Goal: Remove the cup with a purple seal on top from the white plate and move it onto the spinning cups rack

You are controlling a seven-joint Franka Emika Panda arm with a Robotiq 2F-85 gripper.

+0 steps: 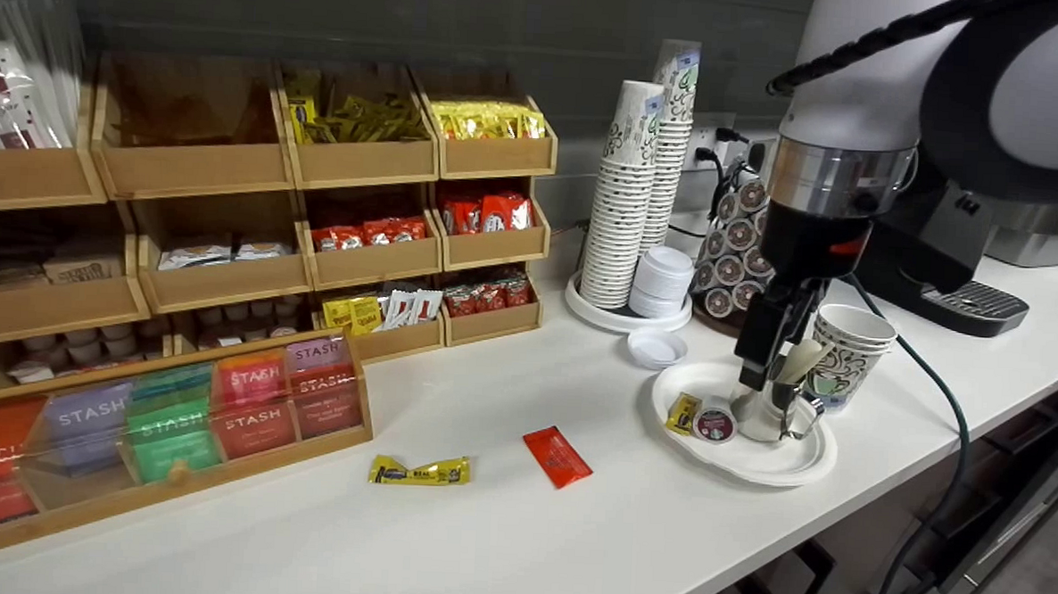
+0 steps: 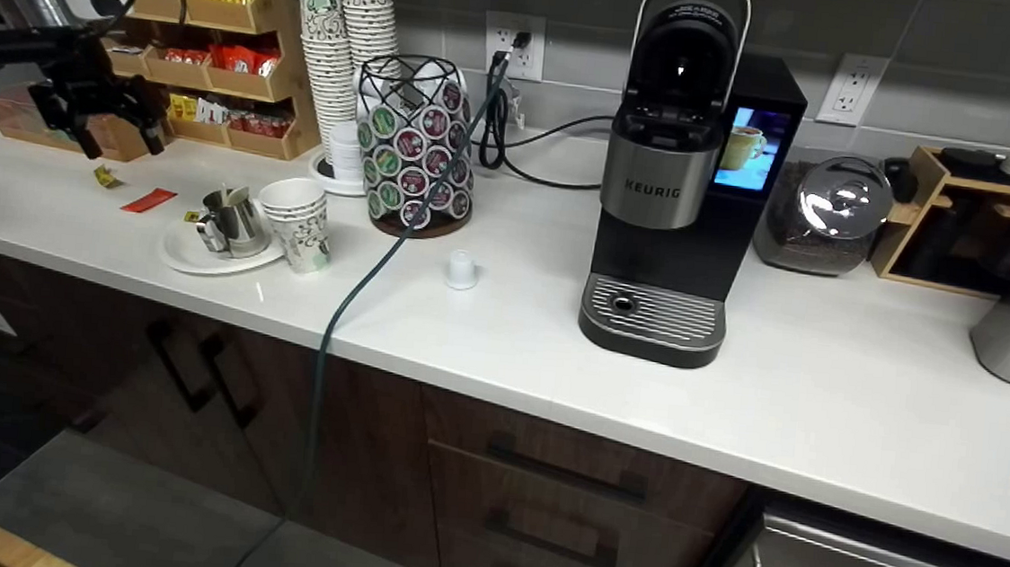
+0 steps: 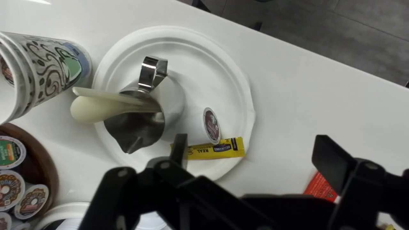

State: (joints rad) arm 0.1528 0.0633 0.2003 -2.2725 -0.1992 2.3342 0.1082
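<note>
My claw (image 3: pixel 250 145) has its jaws spread wide with nothing between them; the gap leaves clearance for the pod (image 3: pixel 202 125) to enter. The pod lies on its side on the plate (image 3: pixel 220 76), purplish top facing away from the pitcher (image 3: pixel 175 99). The plate's raised rim should limit any roll. The sachet (image 3: pixel 216 150) lies just beside the pod's top; whether they touch, I cannot tell. Utensils (image 3: pixel 91 110) stand tilted in the pitcher, propped by its lip, since its mouth is wider than their stems. The rack (image 2: pixel 451 228) carries stored pods (image 2: pixel 411 143) tops outward, presumably so that each body slides in first. Required next, in my judgement: align above the pod, clear of the pitcher, before gripping.
</note>
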